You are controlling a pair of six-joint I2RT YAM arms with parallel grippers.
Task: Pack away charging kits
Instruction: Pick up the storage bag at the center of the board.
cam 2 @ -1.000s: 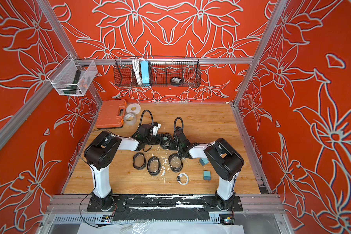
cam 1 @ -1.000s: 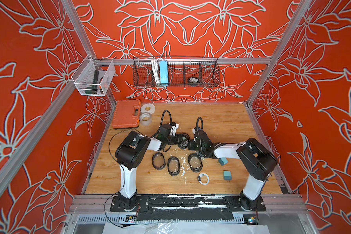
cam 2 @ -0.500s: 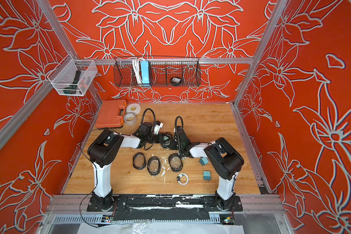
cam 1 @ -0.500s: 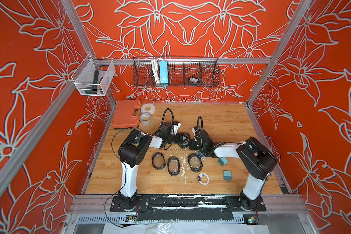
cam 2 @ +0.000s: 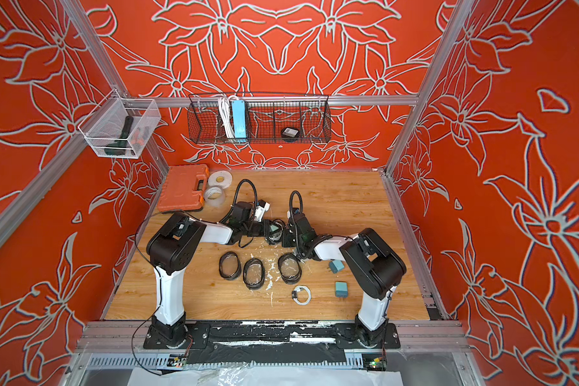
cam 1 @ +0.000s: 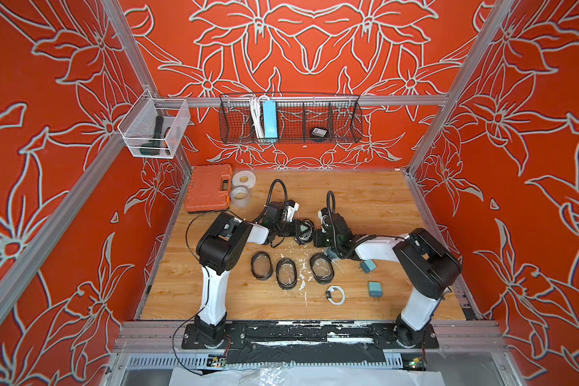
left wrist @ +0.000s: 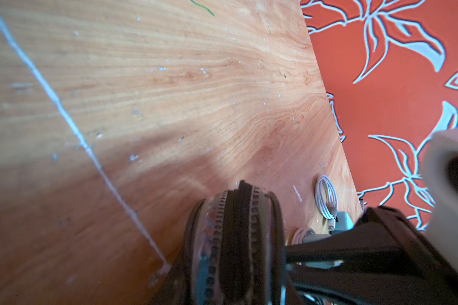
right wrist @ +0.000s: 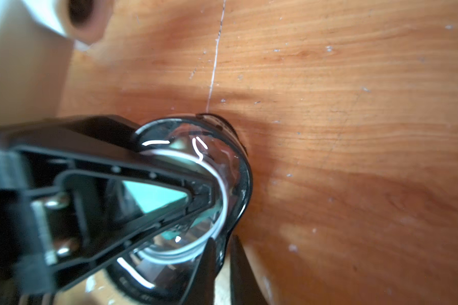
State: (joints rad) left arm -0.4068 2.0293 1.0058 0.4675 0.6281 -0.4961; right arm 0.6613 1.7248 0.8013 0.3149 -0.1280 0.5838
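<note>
The left gripper clasps the zip case across both faces; the right gripper sits at its rim, grip impossible to tell. Hold steady, keeping the white cable off the zip teeth; it and the teal adapter lie inside, between the left jaws, mid-frame in both top views

The left arm has edged right. The left gripper has narrowed onto the upright oval case. The right gripper has parted slightly.
</note>
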